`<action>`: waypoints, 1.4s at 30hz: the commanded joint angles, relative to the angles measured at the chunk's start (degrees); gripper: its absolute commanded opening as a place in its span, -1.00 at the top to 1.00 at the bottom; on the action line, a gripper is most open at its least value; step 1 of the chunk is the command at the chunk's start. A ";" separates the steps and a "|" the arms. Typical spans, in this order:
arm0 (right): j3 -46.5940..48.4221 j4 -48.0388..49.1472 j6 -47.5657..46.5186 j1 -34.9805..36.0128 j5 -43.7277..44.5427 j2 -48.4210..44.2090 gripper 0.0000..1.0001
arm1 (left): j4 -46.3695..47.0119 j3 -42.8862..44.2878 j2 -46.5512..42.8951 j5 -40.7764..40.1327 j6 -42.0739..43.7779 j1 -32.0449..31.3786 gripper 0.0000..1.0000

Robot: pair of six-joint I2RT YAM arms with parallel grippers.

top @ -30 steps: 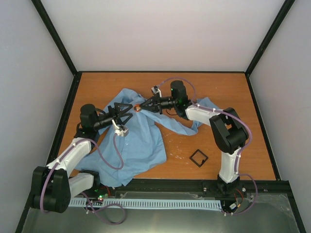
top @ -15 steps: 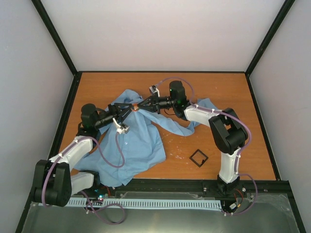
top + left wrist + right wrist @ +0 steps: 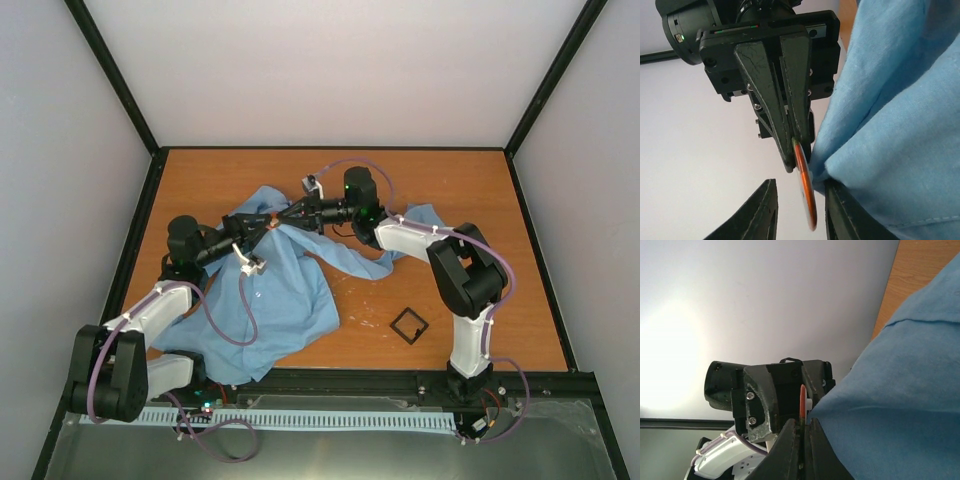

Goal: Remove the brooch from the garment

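The light blue garment (image 3: 285,290) lies spread over the left half of the table, with one fold lifted where the two grippers meet. The brooch (image 3: 272,224) is a small disc with an orange rim, seen edge-on in the left wrist view (image 3: 805,192) and in the right wrist view (image 3: 802,399). My right gripper (image 3: 279,221) (image 3: 801,424) is shut on the brooch's edge. My left gripper (image 3: 265,228) (image 3: 801,212) is open around the disc. Its left finger stands apart from the disc. Its right finger (image 3: 842,215) presses the blue cloth behind the disc.
A small black hollow square frame (image 3: 409,324) lies on the wooden table (image 3: 470,200) at the right front. Black rails and pale walls enclose the table. The garment's sleeve (image 3: 400,250) runs under the right arm.
My left gripper has partly closed, my right gripper has shifted a little to the left, and the lifted fold of garment with the brooch has moved with it.
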 commanded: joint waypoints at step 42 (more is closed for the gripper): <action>-1.74 -30.68 -66.05 -2.99 20.77 -30.46 -0.32 | -97.30 71.90 22.85 14.36 -69.42 -1.40 0.98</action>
